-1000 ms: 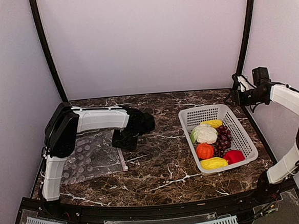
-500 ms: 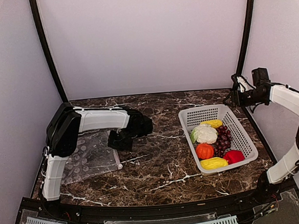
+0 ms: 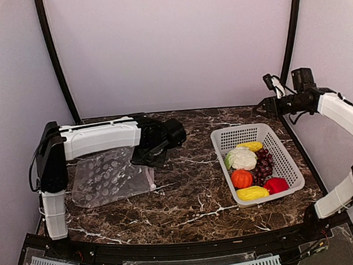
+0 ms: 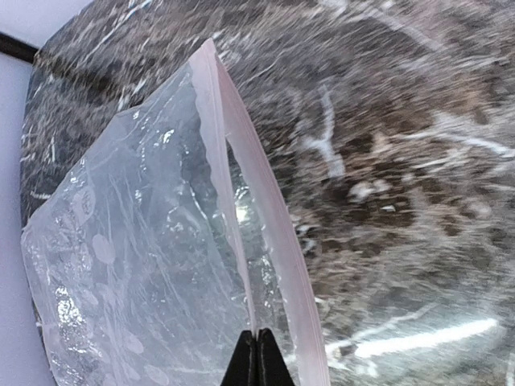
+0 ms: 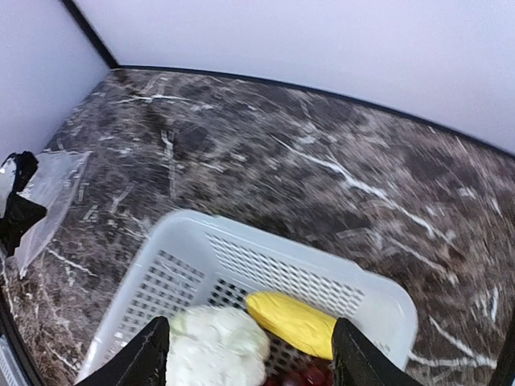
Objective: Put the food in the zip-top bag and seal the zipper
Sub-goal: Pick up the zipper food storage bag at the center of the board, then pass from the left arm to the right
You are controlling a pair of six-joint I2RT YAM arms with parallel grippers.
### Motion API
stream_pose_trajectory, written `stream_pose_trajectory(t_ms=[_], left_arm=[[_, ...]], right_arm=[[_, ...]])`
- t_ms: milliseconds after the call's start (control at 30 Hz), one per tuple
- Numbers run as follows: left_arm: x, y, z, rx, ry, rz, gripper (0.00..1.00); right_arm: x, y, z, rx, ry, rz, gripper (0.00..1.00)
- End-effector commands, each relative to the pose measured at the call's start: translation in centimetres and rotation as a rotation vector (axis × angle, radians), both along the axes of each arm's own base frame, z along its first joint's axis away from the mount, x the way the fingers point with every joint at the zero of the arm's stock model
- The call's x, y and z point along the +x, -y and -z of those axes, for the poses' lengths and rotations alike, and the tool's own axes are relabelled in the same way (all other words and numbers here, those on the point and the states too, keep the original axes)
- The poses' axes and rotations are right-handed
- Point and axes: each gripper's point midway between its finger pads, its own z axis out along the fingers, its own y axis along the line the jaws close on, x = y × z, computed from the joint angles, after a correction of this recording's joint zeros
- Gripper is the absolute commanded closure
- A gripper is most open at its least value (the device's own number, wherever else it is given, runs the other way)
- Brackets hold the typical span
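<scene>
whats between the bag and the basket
Nothing: in the top external view, only bare marble table lies between the zip-top bag and the white basket.

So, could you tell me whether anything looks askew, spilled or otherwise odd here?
Nothing is spilled or damaged. The zip-top bag is tilted up only because the left tool pinches one lip of its zipper, leaving the mouth gaping; the food sits in the basket.
</scene>
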Motion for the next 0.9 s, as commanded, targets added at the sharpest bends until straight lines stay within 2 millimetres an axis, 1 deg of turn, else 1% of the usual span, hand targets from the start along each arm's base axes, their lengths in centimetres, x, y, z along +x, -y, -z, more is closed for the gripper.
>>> stream_pose_trajectory(t_ms=[0, 33, 100, 133, 200, 233, 267, 300, 367, 467, 533, 600, 633, 733, 867], left_arm=[[0.7, 4.6, -6.8, -0.253, 0.152, 0.136, 0.99], [0.6, 5.1, -7.0, -0.281, 0.156, 0.144, 0.99], [0.6, 6.0, -8.3, -0.359, 0.19, 0.158, 0.99], [0.8, 6.9, -8.6, -0.399, 0.211, 0.182, 0.99], [1.0, 8.0, -9.5, -0.463, 0.245, 0.211, 0.99], [1.2, 8.5, -10.3, -0.501, 0.27, 0.215, 0.99], [1.2, 8.7, -10.3, -0.513, 0.275, 0.215, 0.99], [1.4, 9.2, -10.9, -0.551, 0.295, 0.22, 0.99], [1.6, 9.7, -11.1, -0.595, 0.316, 0.216, 0.99], [1.8, 10.6, -11.6, -0.659, 0.34, 0.222, 0.99], [1.9, 10.9, -12.1, -0.691, 0.358, 0.216, 0.99], [2.1, 11.1, -12.7, -0.713, 0.375, 0.22, 0.99], [2.1, 11.3, -13.2, -0.722, 0.386, 0.225, 0.99], [2.1, 11.0, -14.2, -0.734, 0.408, 0.227, 0.99], [2.0, 10.4, -14.8, -0.729, 0.421, 0.227, 0.99]], right_arm=[[-1.7, -7.4, -3.6, 0.032, 0.026, -0.22, 0.33], [-1.9, -9.0, -3.6, 0.045, 0.003, -0.252, 0.33], [-2.4, -12.0, -3.3, 0.08, -0.051, -0.316, 0.32], [-2.5, -13.5, -2.8, 0.093, -0.085, -0.343, 0.33], [-2.9, -16.4, -2.0, 0.12, -0.145, -0.398, 0.33], [-3.1, -17.7, -1.7, 0.134, -0.171, -0.426, 0.33], [-3.6, -19.1, -1.6, 0.154, -0.203, -0.451, 0.32], [-3.8, -20.3, -1.4, 0.166, -0.226, -0.473, 0.32], [-4.2, -22.5, -1.4, 0.192, -0.257, -0.513, 0.32], [-4.2, -25.2, -1.6, 0.216, -0.29, -0.545, 0.28], [-3.6, -26.6, -0.7, 0.191, -0.319, -0.525, 0.26], [-3.4, -27.6, 0.3, 0.192, -0.356, -0.522, 0.26], [-3.1, -28.0, 1.0, 0.188, -0.378, -0.509, 0.26], [-1.9, -28.4, 3.2, 0.171, -0.428, -0.454, 0.29], [-0.9, -28.9, 5.1, 0.166, -0.476, -0.422, 0.34]])
